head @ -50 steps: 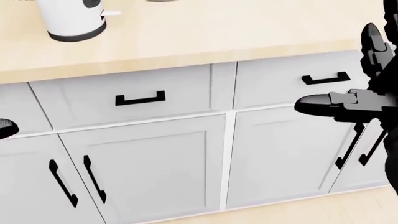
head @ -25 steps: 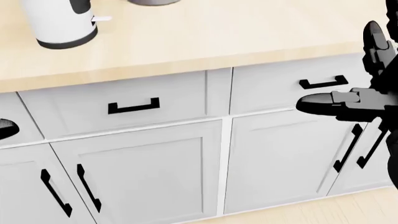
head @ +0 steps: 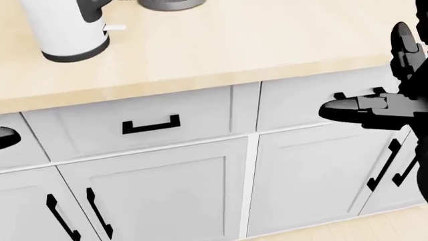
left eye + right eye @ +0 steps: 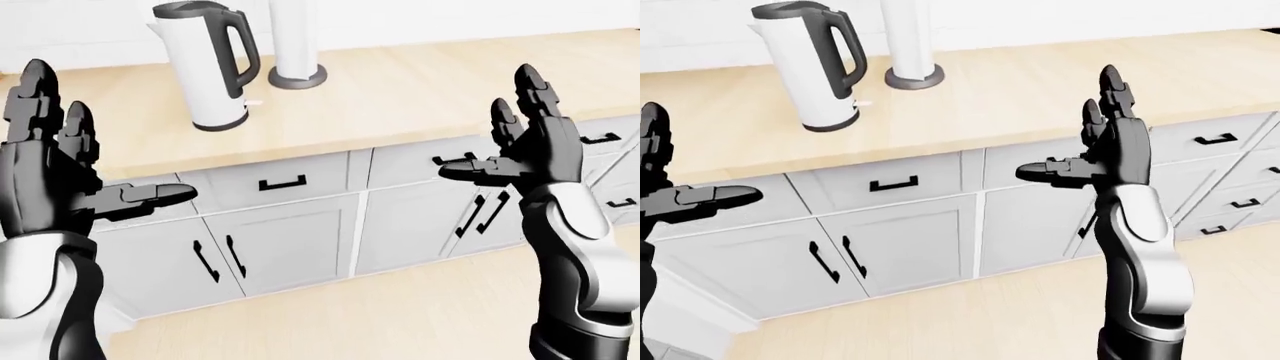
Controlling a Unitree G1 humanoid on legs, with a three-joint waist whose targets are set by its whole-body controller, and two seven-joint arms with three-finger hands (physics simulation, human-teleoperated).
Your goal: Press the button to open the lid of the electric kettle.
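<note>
A white electric kettle (image 4: 210, 71) with a black handle, black lid and black base stands upright on the wooden counter (image 4: 400, 97), at the upper left of the left-eye view; its lid is down. Only its lower part (image 3: 66, 30) shows in the head view. My left hand (image 4: 75, 161) is raised at the left edge, fingers spread, open and empty, below and left of the kettle. My right hand (image 4: 520, 146) is raised at the right, open too, well to the right of the kettle and over the cabinet fronts.
A white post on a dark round base (image 4: 297, 75) stands just right of the kettle. Grey drawers and cabinet doors (image 4: 290, 240) with black handles run under the counter. A light wooden floor (image 4: 380, 315) lies below.
The head view has shifted: the counter edge and drawers sit lower and further right than half a second ago. Both hands hold about the same place in the view.
</note>
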